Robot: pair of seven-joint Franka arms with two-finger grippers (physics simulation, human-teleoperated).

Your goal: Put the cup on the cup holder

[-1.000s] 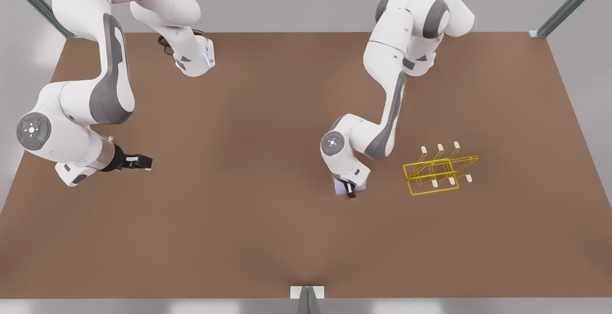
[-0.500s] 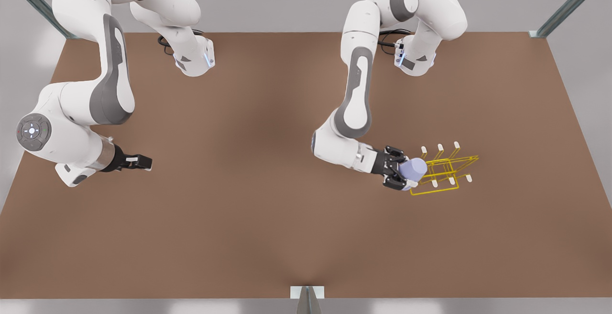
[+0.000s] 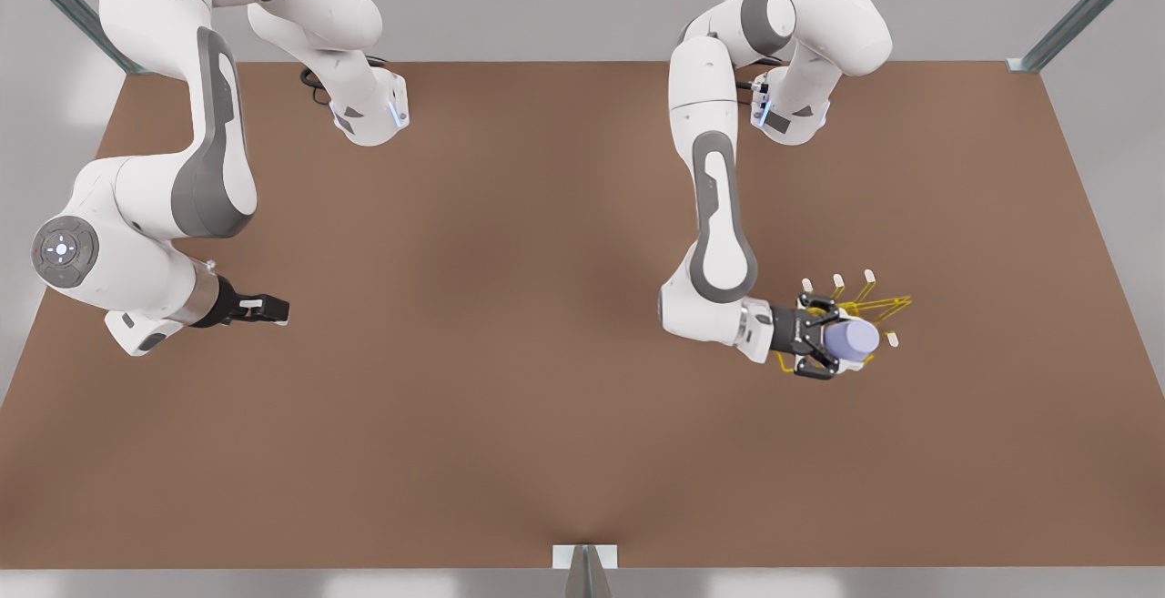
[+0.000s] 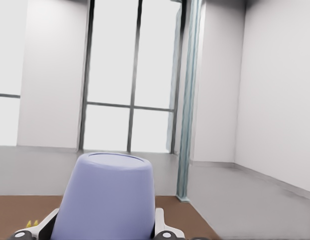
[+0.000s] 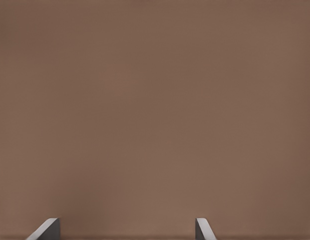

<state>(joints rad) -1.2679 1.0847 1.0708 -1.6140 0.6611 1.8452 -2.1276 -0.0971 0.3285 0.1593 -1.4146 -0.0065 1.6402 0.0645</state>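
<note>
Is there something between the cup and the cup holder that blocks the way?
Nothing visible does. The left pincer holds the cup directly above the cup holder, overlapping its yellow wires in the front view. The right pincer waits far off over bare table.

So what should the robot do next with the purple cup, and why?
Probably ease the cup down onto a white-tipped prong of the yellow cup holder. The left gripper is shut on the cup, turned upside down right over the holder. The right gripper waits open, far off.
</note>
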